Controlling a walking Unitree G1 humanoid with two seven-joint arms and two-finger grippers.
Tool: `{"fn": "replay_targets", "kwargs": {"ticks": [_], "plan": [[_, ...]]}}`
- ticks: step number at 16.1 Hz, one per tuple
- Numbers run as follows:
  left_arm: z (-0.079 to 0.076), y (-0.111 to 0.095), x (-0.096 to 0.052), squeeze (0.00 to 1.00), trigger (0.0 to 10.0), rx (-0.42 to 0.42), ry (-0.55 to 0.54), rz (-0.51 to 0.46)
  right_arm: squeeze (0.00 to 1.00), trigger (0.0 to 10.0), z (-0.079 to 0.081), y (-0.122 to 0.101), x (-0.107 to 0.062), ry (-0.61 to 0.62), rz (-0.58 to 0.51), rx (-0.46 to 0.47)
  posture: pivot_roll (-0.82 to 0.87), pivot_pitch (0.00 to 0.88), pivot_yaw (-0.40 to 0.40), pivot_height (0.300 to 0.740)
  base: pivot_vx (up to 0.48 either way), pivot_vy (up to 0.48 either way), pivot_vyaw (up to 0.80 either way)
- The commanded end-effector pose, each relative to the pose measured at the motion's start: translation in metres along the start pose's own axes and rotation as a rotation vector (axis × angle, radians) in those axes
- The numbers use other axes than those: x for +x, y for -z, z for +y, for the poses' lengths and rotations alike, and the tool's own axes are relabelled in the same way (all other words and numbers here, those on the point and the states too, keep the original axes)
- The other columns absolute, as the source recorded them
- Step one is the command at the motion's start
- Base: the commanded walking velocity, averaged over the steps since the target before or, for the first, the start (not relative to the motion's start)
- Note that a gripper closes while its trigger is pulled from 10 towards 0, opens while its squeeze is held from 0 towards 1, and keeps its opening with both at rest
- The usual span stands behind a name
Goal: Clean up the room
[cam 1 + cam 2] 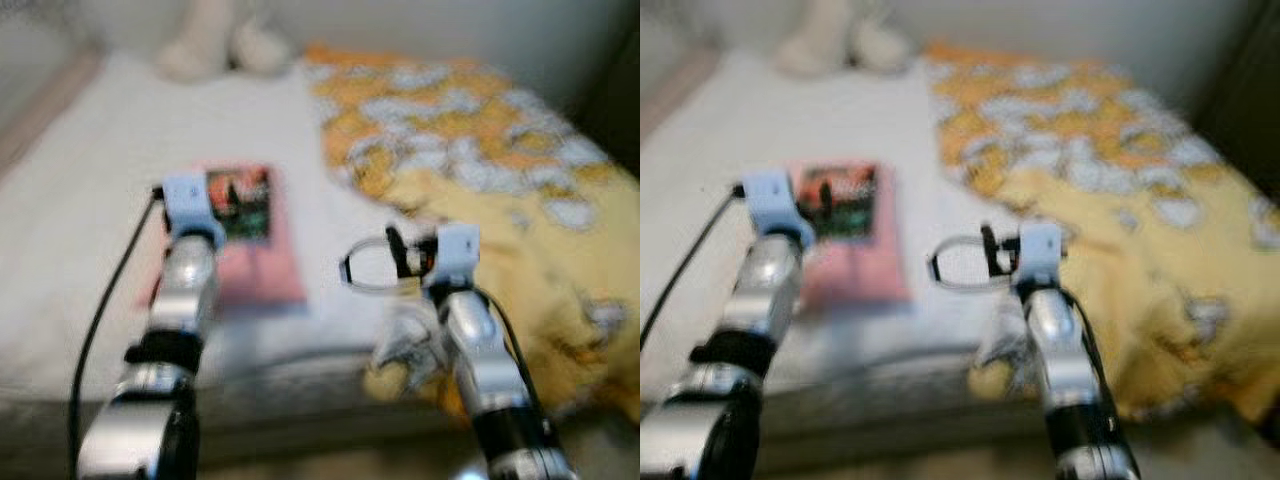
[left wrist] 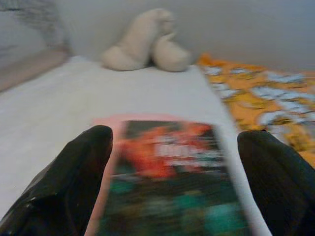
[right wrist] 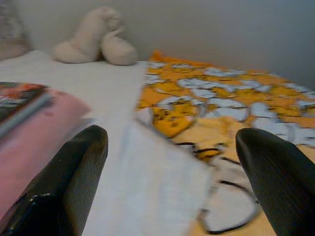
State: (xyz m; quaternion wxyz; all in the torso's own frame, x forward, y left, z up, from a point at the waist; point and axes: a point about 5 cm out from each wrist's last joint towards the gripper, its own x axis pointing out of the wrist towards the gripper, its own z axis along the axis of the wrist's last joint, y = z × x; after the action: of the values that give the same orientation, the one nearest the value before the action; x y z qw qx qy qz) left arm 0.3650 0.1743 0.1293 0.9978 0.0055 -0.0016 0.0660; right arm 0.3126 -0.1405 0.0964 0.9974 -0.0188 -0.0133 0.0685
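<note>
Head views blurred. White bed: left gripper hovering low over dark-covered book, fingers spread wide, grasping nothing. Book atop pink folded cloth near bed's front edge. Cream plush toy at far edge by wall. Right gripper released, fingers apart, above sheet beside yellow patterned blanket covering bed's right side
</note>
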Motion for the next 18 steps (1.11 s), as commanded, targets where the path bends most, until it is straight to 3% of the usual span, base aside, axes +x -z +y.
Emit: {"fn": "replay_targets", "kwargs": {"ticks": [1, 4, 11, 13, 17, 18], "plan": [[-0.003, -0.003, 0.001, 0.00, 10.0, 0.008, 0.007, -0.015, 0.00, 10.0, -0.002, -0.002, 0.001, -0.005, -0.004, -0.006, 0.02, 0.000, -0.027, 0.740, 0.480, 0.000, 0.00], [0.012, -0.002, 0.002, 0.00, 10.0, -0.004, -0.116, -0.014, 0.00, 10.0, -0.002, -0.002, 0.002, -0.016, 0.003, -0.009, 0.02, 0.000, -0.030, 0.740, 0.292, 0.086, 0.00], [0.023, -0.011, 0.008, 0.00, 10.0, 0.041, -0.140, -0.027, 0.00, 10.0, 0.005, 0.002, 0.001, -0.057, 0.031, 0.015, 0.03, 0.000, -0.033, 0.740, 0.000, 0.000, 0.28], [0.020, -0.007, 0.007, 0.00, 10.0, 0.065, -0.099, -0.012, 0.00, 10.0, 0.009, 0.004, 0.000, -0.071, 0.040, 0.010, 0.02, 0.000, -0.029, 0.740, 0.000, 0.000, 0.00], [0.006, 0.018, 0.008, 0.00, 10.0, -0.059, 0.093, 0.168, 0.00, 10.0, 0.003, 0.009, -0.007, -0.048, 0.058, 0.035, 0.01, 0.000, -0.037, 0.740, 0.000, 0.000, 0.00], [0.007, 0.020, 0.008, 0.00, 10.0, -0.065, 0.099, 0.182, 0.00, 10.0, 0.003, 0.009, -0.008, -0.047, 0.060, 0.036, 0.01, 0.000, -0.037, 0.740, 0.000, 0.000, 0.00]]}}
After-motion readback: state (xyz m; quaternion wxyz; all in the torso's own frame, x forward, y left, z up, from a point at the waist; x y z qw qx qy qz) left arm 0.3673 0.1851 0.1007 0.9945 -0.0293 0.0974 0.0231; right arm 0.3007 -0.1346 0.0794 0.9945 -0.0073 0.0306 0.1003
